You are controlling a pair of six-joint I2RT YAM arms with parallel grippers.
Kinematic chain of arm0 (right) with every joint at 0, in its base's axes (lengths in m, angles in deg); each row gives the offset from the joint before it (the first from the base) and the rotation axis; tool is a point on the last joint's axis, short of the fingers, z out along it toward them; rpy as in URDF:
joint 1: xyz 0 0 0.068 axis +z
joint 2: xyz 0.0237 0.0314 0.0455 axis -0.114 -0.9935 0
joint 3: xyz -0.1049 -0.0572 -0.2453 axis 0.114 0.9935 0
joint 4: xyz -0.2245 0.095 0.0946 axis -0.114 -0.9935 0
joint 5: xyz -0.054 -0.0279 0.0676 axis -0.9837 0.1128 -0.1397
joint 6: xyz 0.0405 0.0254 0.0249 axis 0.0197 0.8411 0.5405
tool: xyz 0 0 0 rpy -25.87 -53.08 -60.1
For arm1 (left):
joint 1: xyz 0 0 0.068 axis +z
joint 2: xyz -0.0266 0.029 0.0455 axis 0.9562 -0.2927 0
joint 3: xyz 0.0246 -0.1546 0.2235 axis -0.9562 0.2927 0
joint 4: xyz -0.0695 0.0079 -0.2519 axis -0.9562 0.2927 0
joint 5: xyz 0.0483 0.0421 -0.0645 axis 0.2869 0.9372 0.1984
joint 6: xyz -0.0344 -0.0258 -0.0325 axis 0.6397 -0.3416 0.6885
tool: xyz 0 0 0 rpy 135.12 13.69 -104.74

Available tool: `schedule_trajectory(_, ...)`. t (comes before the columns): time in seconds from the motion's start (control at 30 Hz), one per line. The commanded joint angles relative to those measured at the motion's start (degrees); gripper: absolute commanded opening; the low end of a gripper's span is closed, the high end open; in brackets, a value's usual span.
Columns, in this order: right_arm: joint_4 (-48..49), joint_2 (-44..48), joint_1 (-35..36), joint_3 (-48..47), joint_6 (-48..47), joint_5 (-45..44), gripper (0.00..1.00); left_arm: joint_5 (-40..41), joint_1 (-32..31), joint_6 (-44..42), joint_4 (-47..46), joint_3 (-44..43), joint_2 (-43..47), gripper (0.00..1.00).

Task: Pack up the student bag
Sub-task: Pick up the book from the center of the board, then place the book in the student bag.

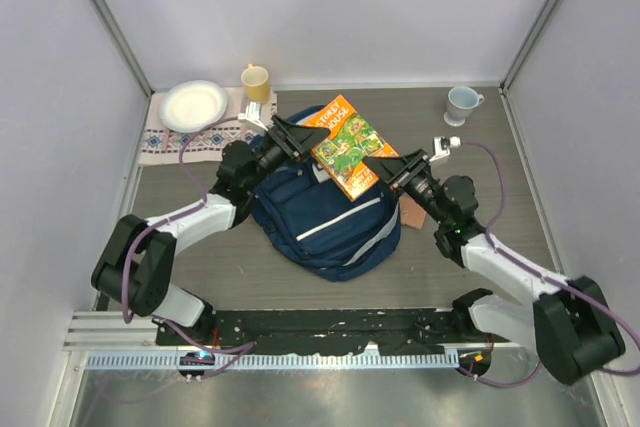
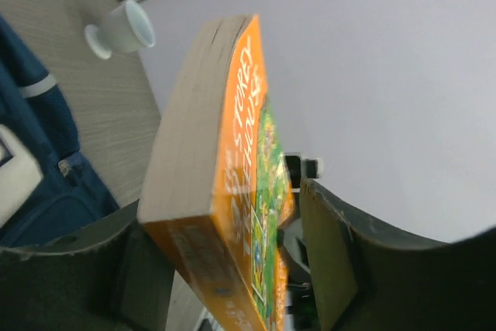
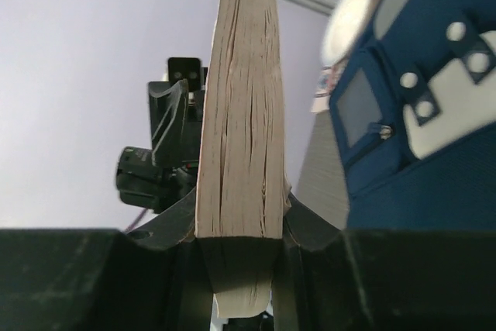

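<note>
Where the table (image 1: 500,197) runs out from my bases, the student bag (image 1: 320,222) lies flat at its middle, white-striped front up. Over the bag's far edge I hold an orange book (image 1: 348,145) in the air. From the bag's right, my right fingers (image 3: 310,226) press on both sides of its page block, gripping it. From the bag's left, my left fingers (image 2: 333,246) straddle the opposite corner, spread wider than the book. One seems to clear the cover, and I can't tell whether the other touches. Beyond the bag, a plate (image 1: 193,104) on a patterned cloth (image 1: 165,139) and a yellow cup (image 1: 256,80) stand far left, and a white mug (image 1: 462,102) far right.
</note>
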State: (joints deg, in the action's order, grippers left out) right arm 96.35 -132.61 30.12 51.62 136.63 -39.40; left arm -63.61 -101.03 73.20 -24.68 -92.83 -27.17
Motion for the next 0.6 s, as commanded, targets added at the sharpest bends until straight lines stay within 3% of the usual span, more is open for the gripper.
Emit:
schedule_trajectory(0.0,-23.57,10.97,0.25,-6.07,-12.63,-10.55,0.01,-2.06,-0.34,-11.97,12.86,-1.89,4.04,0.71)
schedule_trajectory(0.1,-42.04,17.74,0.25,-9.59,-18.44,-23.02,0.01,-1.19,-0.60,-20.34,27.44,-3.38,7.20,0.73)
schedule_trajectory(0.23,-53.50,23.19,-0.02,-10.58,-20.21,-33.06,0.01,6.44,-6.98,-42.79,49.15,-9.60,9.58,0.76)
schedule_trajectory(0.27,-55.77,24.94,0.07,-10.66,-20.21,-34.82,0.01,11.86,-8.84,-45.83,56.59,-10.67,9.41,0.77)
schedule_trajectory(0.37,-60.78,27.59,0.07,-11.01,-20.03,-37.72,0.01,17.69,-15.18,-53.39,63.58,-12.70,8.79,0.81)
schedule_trajectory(0.57,-68.62,32.95,0.07,-12.16,-20.29,-44.06,0.01,21.84,-22.91,-59.64,64.22,-11.12,8.70,0.83)
